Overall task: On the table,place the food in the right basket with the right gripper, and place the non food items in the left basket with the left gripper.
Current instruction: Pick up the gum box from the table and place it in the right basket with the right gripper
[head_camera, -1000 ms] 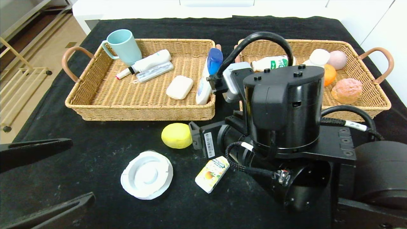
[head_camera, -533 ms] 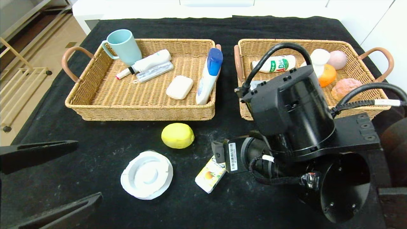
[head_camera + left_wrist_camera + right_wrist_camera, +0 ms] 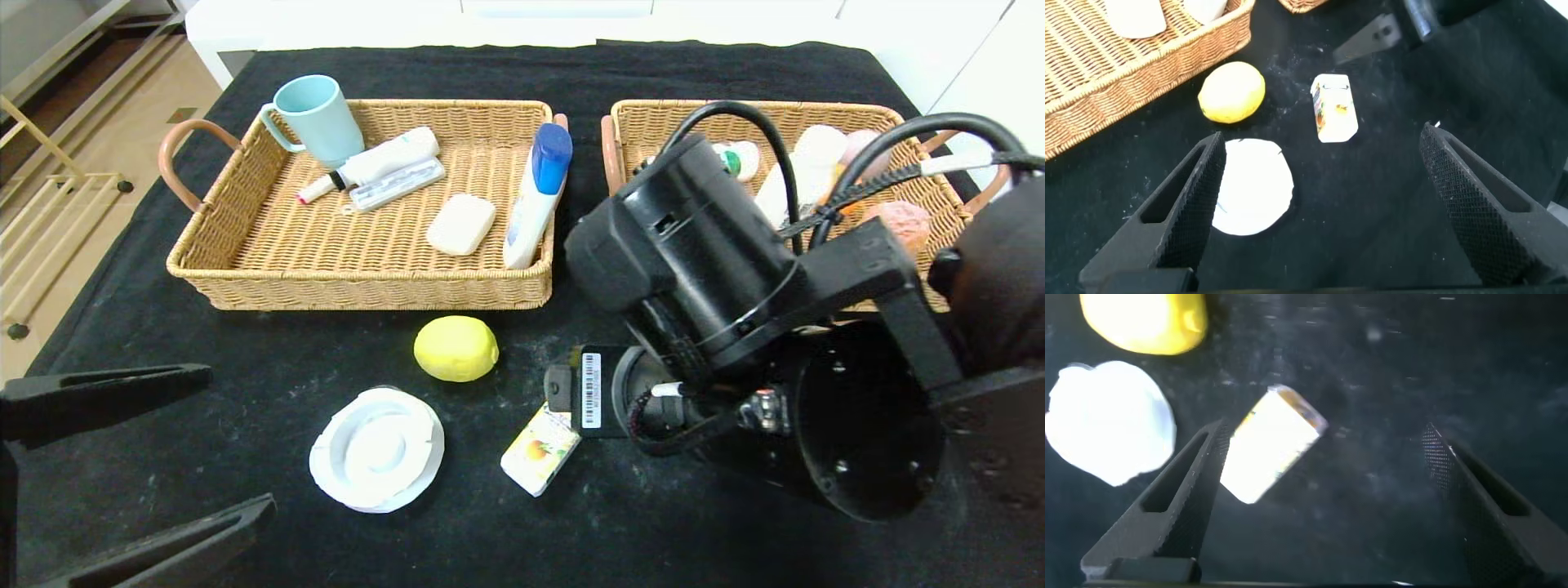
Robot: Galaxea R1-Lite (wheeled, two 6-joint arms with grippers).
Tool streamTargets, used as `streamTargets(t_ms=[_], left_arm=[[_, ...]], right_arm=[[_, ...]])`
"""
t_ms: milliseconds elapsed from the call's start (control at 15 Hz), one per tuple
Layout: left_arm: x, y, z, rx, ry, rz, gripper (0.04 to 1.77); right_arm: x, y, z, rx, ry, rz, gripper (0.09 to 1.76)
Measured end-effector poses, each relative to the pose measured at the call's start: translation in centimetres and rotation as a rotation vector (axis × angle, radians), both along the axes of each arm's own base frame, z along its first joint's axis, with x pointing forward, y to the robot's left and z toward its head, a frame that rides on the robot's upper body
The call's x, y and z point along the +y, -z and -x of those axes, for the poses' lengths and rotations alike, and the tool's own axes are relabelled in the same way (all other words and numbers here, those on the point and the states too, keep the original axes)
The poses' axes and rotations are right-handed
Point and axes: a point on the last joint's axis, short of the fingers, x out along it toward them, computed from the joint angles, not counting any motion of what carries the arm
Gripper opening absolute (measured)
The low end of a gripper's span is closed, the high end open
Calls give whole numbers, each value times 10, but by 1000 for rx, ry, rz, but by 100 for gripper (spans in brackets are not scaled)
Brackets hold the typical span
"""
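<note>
Your left gripper hangs high over the desk, jaws wide and holding nothing, the white lid just inside one jaw and the lemon beyond it; your right gripper hovers over the small juice carton, jaws wide, carton beside one jaw, untouched.

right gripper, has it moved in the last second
Yes. The right gripper has shifted a little while staying over the small white orange-print box, jaws open.
</note>
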Motion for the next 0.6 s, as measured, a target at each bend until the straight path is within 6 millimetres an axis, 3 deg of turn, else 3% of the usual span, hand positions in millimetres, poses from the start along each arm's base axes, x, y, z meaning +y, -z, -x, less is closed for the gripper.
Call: streamTargets(t_ms=[600], left_arm=[[0, -1, 0, -7, -8, 3, 172]], right_arm=[[41, 23, 6, 70, -21, 50, 170]])
